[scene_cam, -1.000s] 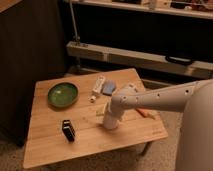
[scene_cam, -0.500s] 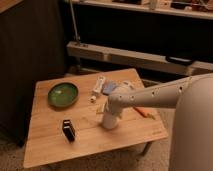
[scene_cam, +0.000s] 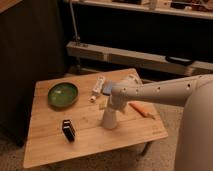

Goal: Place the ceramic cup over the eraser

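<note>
The eraser, a small black block, stands on the wooden table at the front left. My gripper points straight down at the table's middle, to the right of the eraser and well apart from it. A white tapered shape at its tip touches the tabletop; it may be the ceramic cup, but I cannot tell it from the gripper. No other white cup shows.
A round green bowl sits at the back left. A white oblong bar and a blue pad lie behind the gripper. An orange object lies to its right. A dark cabinet stands left of the table.
The arm's wrist has shifted slightly up and toward the back; the gripper tip has risen slightly and is well above the table. The eraser and bowl have not moved.
</note>
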You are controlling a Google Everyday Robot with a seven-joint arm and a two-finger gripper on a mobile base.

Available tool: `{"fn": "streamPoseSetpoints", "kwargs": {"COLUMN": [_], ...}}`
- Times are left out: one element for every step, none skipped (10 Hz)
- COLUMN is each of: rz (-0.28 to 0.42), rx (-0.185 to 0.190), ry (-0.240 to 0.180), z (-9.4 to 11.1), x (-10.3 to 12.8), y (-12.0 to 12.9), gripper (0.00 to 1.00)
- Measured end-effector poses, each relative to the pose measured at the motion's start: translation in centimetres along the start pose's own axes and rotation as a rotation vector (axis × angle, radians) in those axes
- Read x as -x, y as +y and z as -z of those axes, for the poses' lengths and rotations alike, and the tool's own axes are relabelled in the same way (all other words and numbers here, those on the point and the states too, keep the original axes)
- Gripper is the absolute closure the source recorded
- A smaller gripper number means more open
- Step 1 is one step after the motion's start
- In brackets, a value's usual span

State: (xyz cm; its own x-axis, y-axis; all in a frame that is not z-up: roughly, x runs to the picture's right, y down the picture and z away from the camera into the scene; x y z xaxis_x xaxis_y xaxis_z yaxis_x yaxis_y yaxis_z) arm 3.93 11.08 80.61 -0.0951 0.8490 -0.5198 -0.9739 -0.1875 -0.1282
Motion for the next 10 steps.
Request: {"fn": "streamPoseSetpoints", "kwargs": {"rz": [0.021,0.038,0.046,0.049,0.054,0.061,0.063,0.074,0.084,0.095], "rx": [0.002,0.002,-0.003,-0.003,-0.004,-0.006,-0.006,-0.008,-0.009,-0.015], "ry": [0.016,0.026,0.029,0.024,0.024,0.025,0.03,0.034,0.039,0.044], "z": [0.3,0.8,1.4,1.7,1.8,1.6,1.2,0.6,0.2,-0.1], "x": [0.0,0.0,0.1,0.2,0.1,0.1,0.1,0.1,0.0,-0.1], "y": [0.4,0.6,0.6,0.6,0.8,1.1,1.6,2.2,2.9,3.2], "gripper": [0.2,0.2,0.2,0.2,0.2,0.2,0.2,0.2,0.2,0.2]}}
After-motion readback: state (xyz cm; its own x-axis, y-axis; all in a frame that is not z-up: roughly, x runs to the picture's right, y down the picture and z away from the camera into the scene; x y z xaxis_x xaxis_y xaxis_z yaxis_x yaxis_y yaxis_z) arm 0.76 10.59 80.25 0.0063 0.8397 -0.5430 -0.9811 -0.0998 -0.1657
